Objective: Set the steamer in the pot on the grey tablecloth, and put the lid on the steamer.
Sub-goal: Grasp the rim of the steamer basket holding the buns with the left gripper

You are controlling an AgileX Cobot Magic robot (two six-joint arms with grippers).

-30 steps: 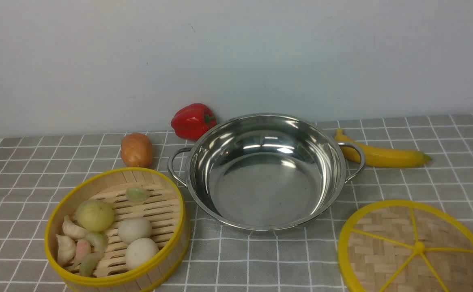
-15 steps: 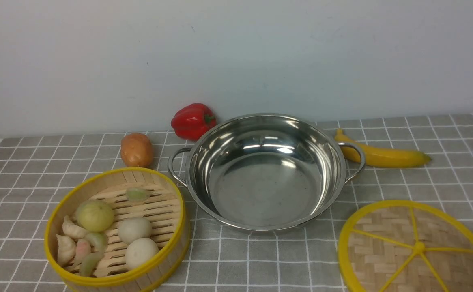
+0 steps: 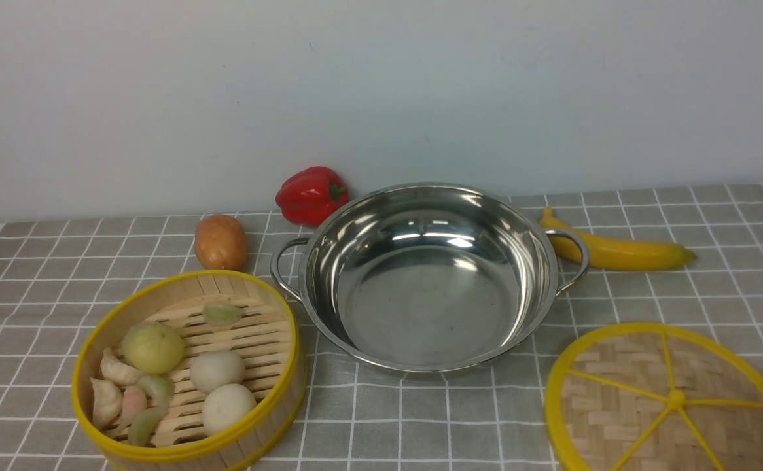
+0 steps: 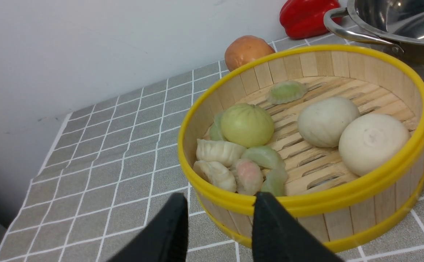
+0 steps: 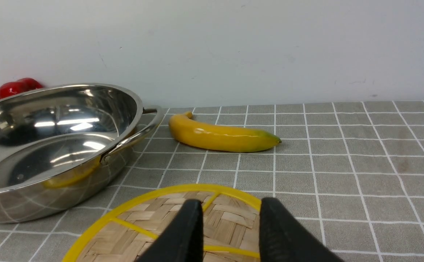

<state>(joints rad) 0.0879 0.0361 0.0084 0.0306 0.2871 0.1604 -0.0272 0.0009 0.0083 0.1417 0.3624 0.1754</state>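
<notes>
One grey tablecloth (image 3: 61,261) carried one pot (image 3: 355,261), one steamer (image 3: 277,409) and one lid (image 3: 617,405). There were also one red bell pepper (image 3: 309,194), one potato (image 3: 220,242) and one banana (image 3: 617,252). The steamer held two white buns (image 3: 217,371), one green bun (image 3: 153,348) and at least six small dumplings (image 4: 219,151).

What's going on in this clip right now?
A two-armed robot is set up to load a steamer into a pot. The steamer, holding buns and dumplings, sits on the grey tablecloth left of the empty pot; the lid lies flat to the pot's right. The left end effector is open near the steamer's wall, the right end effector open by the lid. Neither holds anything.
</notes>
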